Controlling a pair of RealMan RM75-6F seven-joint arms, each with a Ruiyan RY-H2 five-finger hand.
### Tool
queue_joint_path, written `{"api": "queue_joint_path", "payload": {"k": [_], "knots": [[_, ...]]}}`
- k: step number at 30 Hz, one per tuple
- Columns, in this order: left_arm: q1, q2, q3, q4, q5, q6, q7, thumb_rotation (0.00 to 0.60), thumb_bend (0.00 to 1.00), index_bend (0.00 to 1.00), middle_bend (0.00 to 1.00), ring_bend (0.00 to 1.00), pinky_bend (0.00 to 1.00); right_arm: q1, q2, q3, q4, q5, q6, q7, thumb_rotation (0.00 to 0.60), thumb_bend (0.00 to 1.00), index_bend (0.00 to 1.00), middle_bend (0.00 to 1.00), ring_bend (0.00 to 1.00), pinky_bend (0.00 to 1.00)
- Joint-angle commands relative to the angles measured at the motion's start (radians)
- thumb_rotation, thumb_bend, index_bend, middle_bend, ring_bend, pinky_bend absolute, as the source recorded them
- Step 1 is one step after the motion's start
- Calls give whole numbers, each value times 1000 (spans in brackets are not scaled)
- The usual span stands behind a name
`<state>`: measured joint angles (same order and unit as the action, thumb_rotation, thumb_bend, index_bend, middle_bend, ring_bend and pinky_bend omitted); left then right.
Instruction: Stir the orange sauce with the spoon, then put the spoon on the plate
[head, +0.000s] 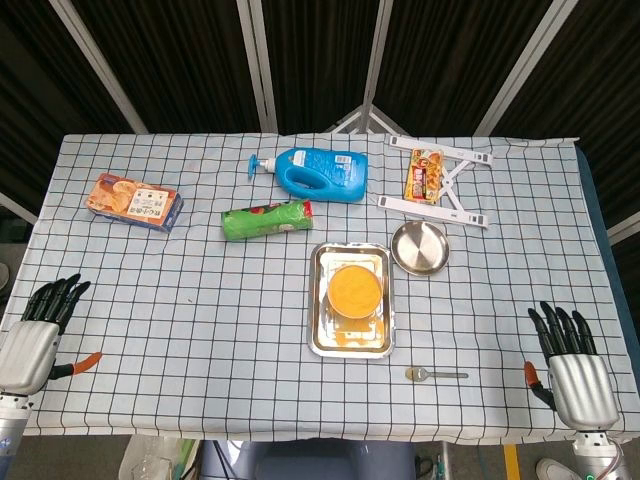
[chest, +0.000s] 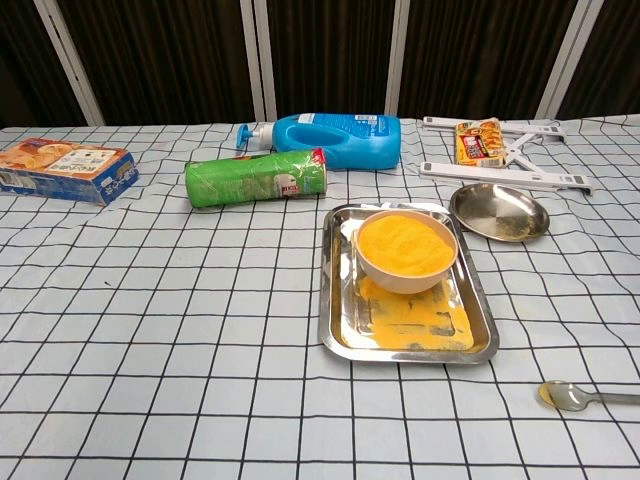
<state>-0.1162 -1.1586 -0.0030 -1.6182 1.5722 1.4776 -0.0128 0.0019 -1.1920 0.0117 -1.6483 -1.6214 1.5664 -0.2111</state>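
A bowl of orange sauce (head: 354, 290) (chest: 404, 248) stands in a steel tray (head: 322, 300) (chest: 338, 290) at the table's centre; orange spill lies on the tray floor. The metal spoon (head: 436, 374) (chest: 580, 396) lies on the cloth near the front edge, right of the tray. A round steel plate (head: 420, 247) (chest: 499, 211) sits behind the tray's right corner. My left hand (head: 40, 330) hovers at the front left, fingers spread, holding nothing. Far to the right of the spoon, my right hand (head: 570, 358) is open too. Neither hand shows in the chest view.
Behind the tray lie a green chip can (head: 266, 219) (chest: 256, 177) and a blue detergent bottle (head: 320, 172) (chest: 335, 139). A snack box (head: 133, 201) (chest: 62, 169) sits at the far left. A white stand with a snack pack (head: 428, 175) (chest: 480, 141) is at the back right.
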Motion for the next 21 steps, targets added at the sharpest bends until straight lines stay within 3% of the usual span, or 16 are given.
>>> {"api": "queue_joint_path", "payload": {"k": [1,17,21], "knots": [[0,1,0,-1,0,1,-1,600,0,0,0,0,0,0,0,0,0,0,0,1,600,463,0,0,0,0],[23,24,13,-18,30,47,-34,600,0,0,0,0,0,16,-19,-18,-27,-31,-29,3,600,464,0,0,0,0],[32,35,23,-27,35,52,-39,600,0,0,0,0,0,31,-34,-19,-46,-25,-61,-19,600,463,48,0,0,0]]}}
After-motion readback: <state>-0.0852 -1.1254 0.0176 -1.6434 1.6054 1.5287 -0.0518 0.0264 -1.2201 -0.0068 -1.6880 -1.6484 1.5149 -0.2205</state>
